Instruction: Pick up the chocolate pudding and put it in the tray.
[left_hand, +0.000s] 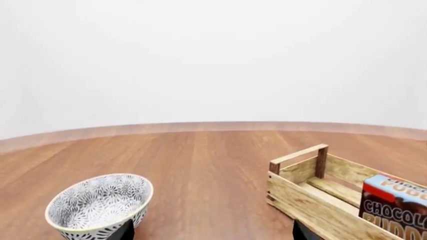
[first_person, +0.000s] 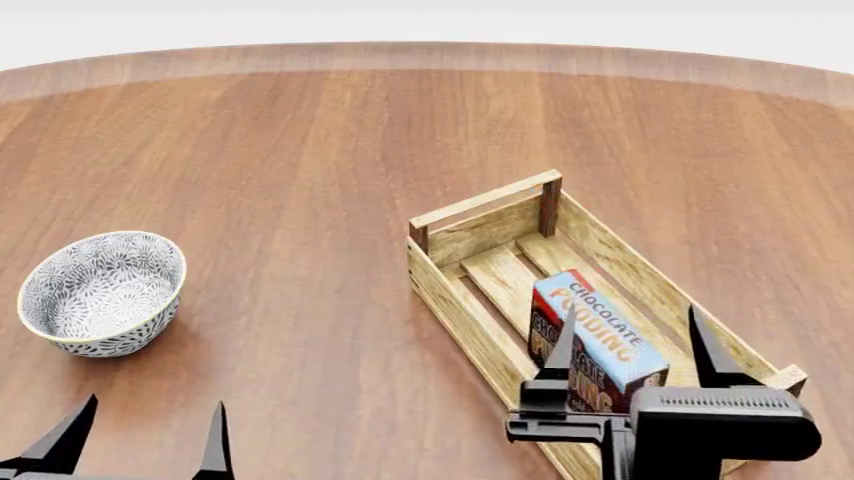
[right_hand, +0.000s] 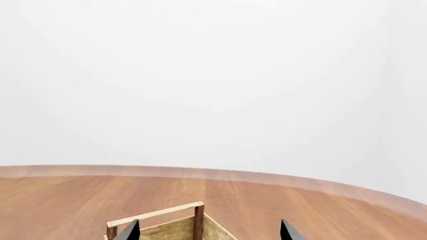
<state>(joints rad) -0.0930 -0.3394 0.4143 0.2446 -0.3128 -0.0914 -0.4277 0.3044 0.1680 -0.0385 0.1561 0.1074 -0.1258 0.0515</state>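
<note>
choc pudding (first_person: 597, 338) in tray (first_person: 461, 300), bowl (first_person: 102, 292) well apart.

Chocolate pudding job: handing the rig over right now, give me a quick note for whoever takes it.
Right gripper: open, fingers spread, holding nothing, above the near end of the tray.
Left gripper: open, empty, low at the near left, close to the bowl but apart from it.
Chocolate pudding: inside the tray, toward its near end, light-blue top facing up, standing on edge on the slats. The right fingers flank it in the head view, but neither looks to be touching it.
Done: pudding looks placed in the tray.
Left: lift the right arm clear and retract; nothing else to move.
</note>
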